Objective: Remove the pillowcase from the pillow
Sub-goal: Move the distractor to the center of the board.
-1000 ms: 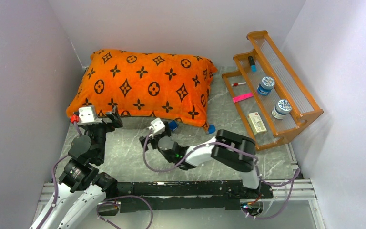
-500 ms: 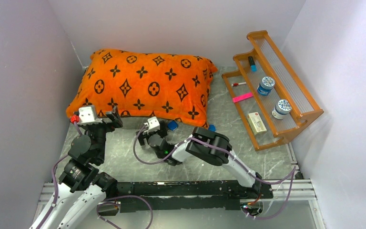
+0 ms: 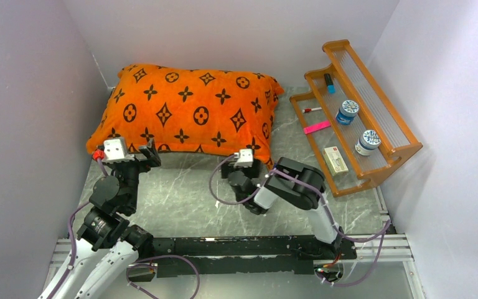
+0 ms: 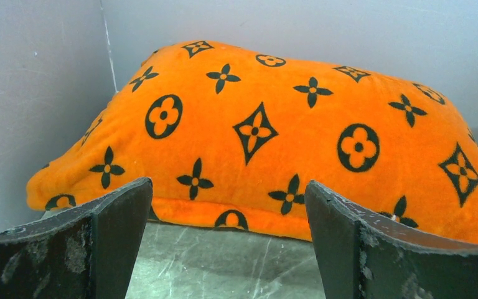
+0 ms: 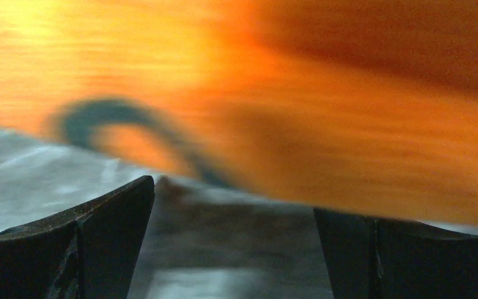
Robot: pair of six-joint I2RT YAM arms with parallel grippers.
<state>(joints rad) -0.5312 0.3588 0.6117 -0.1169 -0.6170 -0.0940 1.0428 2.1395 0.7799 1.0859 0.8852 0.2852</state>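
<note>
Pillowcase: orange with dark motifs, plump and fully covering the pillow, which is hidden inside. It lies toward 11 o'clock on the grey marbled surface.
Left claw: spread wide and empty, held high above the table, well back from the cover.
Right claw: spread wide and empty, close to the near edge by the 5 o'clock corner. Its wrist view is blurred.
Rack: wooden, at 2 o'clock, apart from the cover.
</note>
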